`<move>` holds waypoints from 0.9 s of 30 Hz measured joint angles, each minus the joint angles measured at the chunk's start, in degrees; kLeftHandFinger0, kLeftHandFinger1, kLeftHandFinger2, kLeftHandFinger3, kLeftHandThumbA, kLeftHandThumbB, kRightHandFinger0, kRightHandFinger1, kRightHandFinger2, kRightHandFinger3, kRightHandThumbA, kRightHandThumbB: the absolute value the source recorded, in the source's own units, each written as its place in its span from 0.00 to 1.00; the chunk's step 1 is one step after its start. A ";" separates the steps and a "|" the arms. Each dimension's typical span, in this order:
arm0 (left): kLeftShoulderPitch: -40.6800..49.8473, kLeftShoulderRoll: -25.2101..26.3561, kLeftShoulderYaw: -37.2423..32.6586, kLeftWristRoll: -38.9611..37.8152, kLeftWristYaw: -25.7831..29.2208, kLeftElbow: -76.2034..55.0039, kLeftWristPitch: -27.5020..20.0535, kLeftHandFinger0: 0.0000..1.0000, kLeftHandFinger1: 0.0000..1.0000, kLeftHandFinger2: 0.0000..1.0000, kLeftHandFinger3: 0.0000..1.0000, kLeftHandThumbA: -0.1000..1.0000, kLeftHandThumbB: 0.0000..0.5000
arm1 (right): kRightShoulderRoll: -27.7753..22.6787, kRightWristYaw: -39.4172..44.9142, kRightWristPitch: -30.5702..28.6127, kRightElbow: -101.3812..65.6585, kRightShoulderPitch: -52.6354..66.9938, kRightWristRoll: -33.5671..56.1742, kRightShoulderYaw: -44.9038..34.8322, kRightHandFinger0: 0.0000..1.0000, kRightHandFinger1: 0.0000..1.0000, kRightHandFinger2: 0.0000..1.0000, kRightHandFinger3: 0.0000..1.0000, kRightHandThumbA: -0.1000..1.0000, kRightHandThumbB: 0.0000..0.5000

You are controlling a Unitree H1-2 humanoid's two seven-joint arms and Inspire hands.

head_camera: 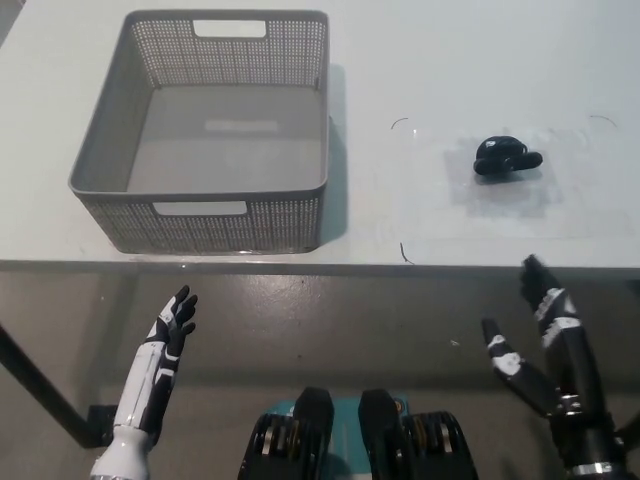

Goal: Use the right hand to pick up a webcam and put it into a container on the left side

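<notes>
I see my right hand [545,335] low at the near right, below the front edge of the worktop [450,60], black with pale markings, fingers spread and pointing up and away from me, holding nothing. Its forearm runs down toward the bottom right corner. Straight beyond it, on the worktop's right part, lies the webcam [505,156]: a small, glossy black, rounded body with a short stub sticking out to its right, resting on the pale surface inside faint corner marks. It sits well apart from my hand, farther in from the edge. To the left of the webcam, with a clear stretch of worktop between them, stands the container [200,220], a grey perforated basket with slot handles in its near and far walls and a bare floor inside. My left hand [175,325] rests at the near left, below the worktop edge, white with dark fingers apart and raised, empty as well.
</notes>
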 measured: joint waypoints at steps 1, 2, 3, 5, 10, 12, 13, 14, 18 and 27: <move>0.38 -0.05 -0.17 0.00 -0.07 -0.82 0.06 1.00 1.00 1.00 1.00 1.00 0.20 | -0.05 -0.27 0.01 -1.92 -0.06 -0.51 -0.71 1.00 1.00 1.00 1.00 0.72 0.43; 0.70 -0.10 -0.36 -0.01 -0.15 -1.47 0.14 1.00 1.00 1.00 1.00 1.00 0.20 | -0.10 -0.62 0.05 -3.84 -0.31 -1.17 -1.44 1.00 1.00 1.00 1.00 0.76 0.45; 0.93 -0.12 -0.55 0.00 -0.22 -1.94 0.20 1.00 1.00 1.00 1.00 1.00 0.21 | -0.17 -0.99 0.23 -5.40 -0.81 -1.92 -2.12 1.00 1.00 1.00 1.00 0.84 0.50; 1.30 -0.16 -0.87 -0.01 -0.34 -2.54 0.30 1.00 1.00 1.00 1.00 1.00 0.21 | -0.40 -1.65 1.66 -8.45 -2.27 -4.17 -3.35 1.00 1.00 1.00 1.00 0.90 0.56; 1.63 -0.19 -1.32 -0.06 -0.68 -2.55 0.47 1.00 1.00 1.00 1.00 1.00 0.22 | -1.86 -2.40 5.68 -13.03 -7.78 -9.62 -5.47 1.00 1.00 1.00 1.00 0.89 0.67; 1.63 -0.18 -1.41 -0.08 -0.86 -2.52 0.49 1.00 1.00 1.00 1.00 1.00 0.27 | -3.45 -2.37 7.94 -14.23 -11.06 -12.39 -5.92 1.00 1.00 1.00 1.00 0.86 0.72; 1.64 -0.17 -1.44 -0.12 -0.94 -2.50 0.50 1.00 1.00 1.00 1.00 1.00 0.27 | -4.33 -2.27 9.16 -14.46 -12.55 -13.72 -6.06 1.00 1.00 1.00 1.00 0.86 0.72; 1.63 -0.18 -1.45 -0.16 -1.03 -2.49 0.55 1.00 1.00 1.00 1.00 1.00 0.26 | -5.41 -2.09 10.40 -14.49 -14.12 -14.95 -6.20 1.00 1.00 1.00 1.00 0.89 0.77; 1.85 -0.17 -1.44 -0.25 -1.15 -2.44 0.57 1.00 1.00 1.00 1.00 1.00 0.27 | -10.29 -0.62 15.21 -13.98 -21.19 -18.51 -6.10 1.00 1.00 1.00 1.00 0.82 0.75; 4.32 -0.06 -1.33 -0.29 -1.14 -2.42 0.57 1.00 1.00 1.00 1.00 1.00 0.29 | -17.92 4.72 23.64 2.95 -40.35 -23.48 1.43 1.00 1.00 1.00 1.00 0.80 0.84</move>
